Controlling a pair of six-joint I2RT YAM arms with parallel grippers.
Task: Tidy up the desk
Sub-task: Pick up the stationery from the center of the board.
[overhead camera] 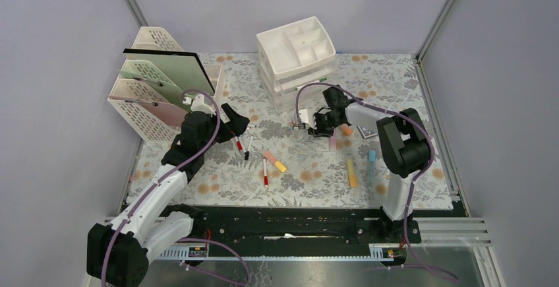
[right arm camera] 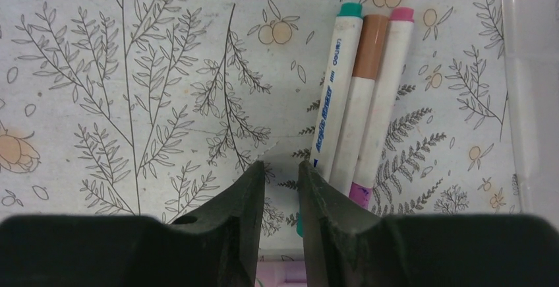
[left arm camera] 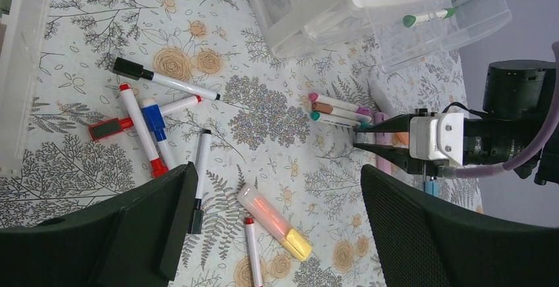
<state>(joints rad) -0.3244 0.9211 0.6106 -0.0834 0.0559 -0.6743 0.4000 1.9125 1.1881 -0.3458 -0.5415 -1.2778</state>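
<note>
Just beside three markers, right gripper slightly ajar, empty; left gripper wide, empty.

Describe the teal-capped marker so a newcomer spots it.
Start at the white drawer unit at the back. In front, three markers lie side by side by the right gripper. The teal-capped marker is the outer one, next to the brown-capped marker.

**Desk layout from here**

On the desk I find the file rack upper left and the drawer unit upper centre. Loose markers lie left of centre; three pens lie touching, below the drawers.
</note>
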